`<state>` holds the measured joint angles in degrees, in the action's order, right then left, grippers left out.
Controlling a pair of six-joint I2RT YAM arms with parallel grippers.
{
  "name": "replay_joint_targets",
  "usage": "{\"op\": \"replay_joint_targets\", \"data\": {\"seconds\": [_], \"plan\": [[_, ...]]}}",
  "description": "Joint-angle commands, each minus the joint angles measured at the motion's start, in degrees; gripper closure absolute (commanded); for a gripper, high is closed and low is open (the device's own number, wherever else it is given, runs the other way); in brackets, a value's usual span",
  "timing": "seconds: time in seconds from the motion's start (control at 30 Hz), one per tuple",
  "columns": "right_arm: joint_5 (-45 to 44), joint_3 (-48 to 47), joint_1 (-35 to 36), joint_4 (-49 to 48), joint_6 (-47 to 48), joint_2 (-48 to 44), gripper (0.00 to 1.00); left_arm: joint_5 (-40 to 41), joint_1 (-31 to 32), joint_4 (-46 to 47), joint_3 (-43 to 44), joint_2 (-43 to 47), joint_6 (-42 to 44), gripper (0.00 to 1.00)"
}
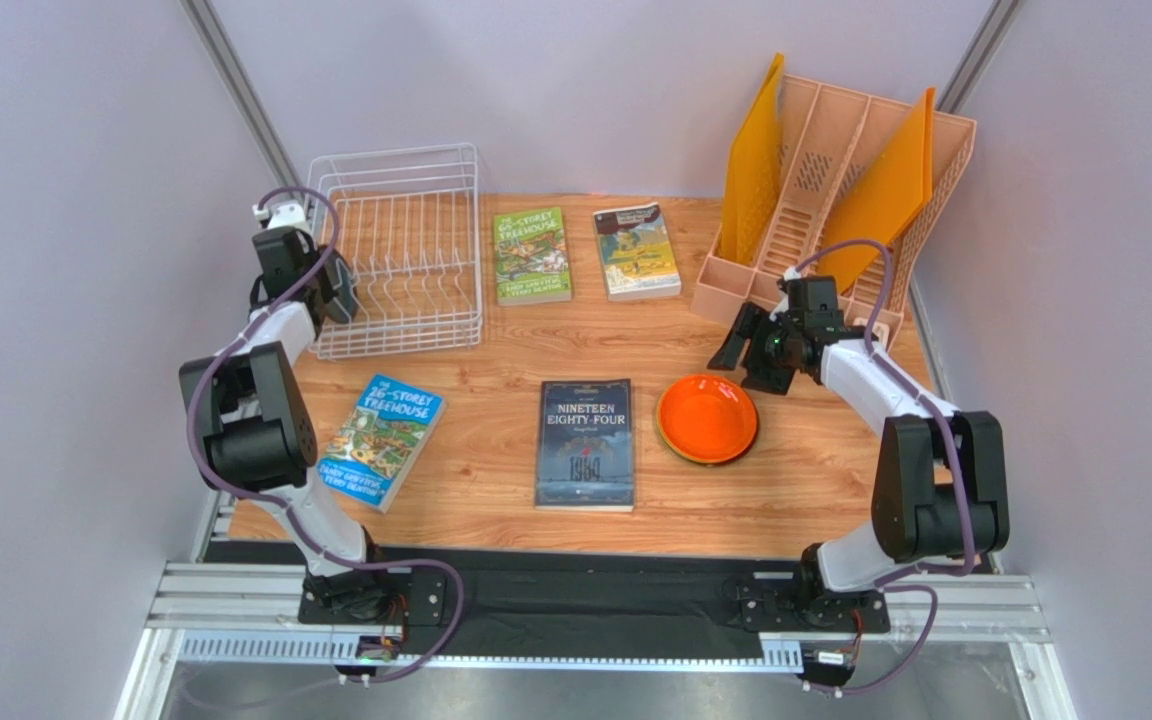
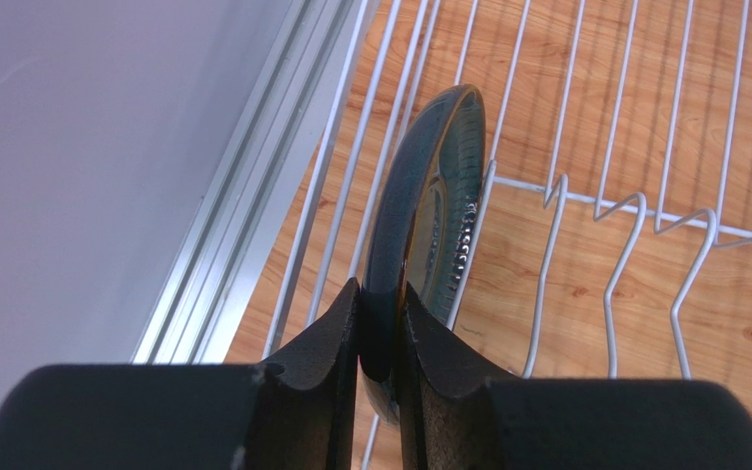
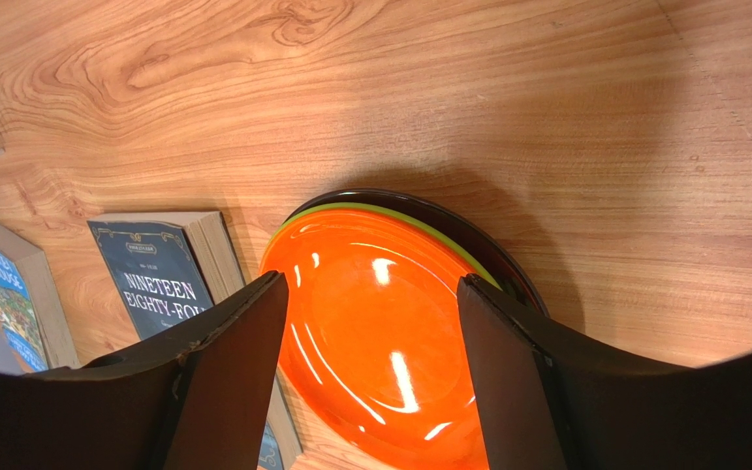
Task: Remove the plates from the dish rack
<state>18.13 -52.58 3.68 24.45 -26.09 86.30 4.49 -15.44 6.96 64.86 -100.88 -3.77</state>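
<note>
The dark teal-grey round plate stands on edge at the left side of the white wire dish rack. You have the left jaws pinching its near rim, one black finger pressed to each face. In the left wrist view the plate rises upright over the rack's floor wires, just beside a row of upright tines. You cannot tell whether its lower edge touches the wires, because the jaws hide it. From above, the left arm reaches to the rack's near left corner, at the far left of the wood-grain surface.

Well apart from the rack, the other three plates lie stacked flat. A glossy orange plate sits on top, a lime green plate shows only as a thin rim under it, and a dark plate lies at the bottom with its pattern hidden. Your right jaws hang spread wide just above the stack, holding nothing, and the orange plate shows between them.

A dark paperback titled Nineteen Eighty-Four lies just left of the stack. A blue Treehouse book lies near the left arm. A green Treehouse book and another illustrated paperback lie to the right of the rack. A peach slotted plastic organizer with orange dividers stands at the far right.
</note>
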Motion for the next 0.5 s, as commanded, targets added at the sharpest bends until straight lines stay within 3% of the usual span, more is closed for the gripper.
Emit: {"op": "replay_joint_targets", "data": {"seconds": [0.0, 0.47], "plan": [[0.2, -1.6, 0.3, -1.2, 0.9, 0.9, 0.30, -3.5, 0.9, 0.5, -0.1, 3.9, 1.9, 1.00], [-0.9, -1.9, 1.1, -1.0, 1.1, 1.2, 0.30, 4.2, 2.2, 4.5, -3.0, 11.7, 6.4, 1.00]]}}
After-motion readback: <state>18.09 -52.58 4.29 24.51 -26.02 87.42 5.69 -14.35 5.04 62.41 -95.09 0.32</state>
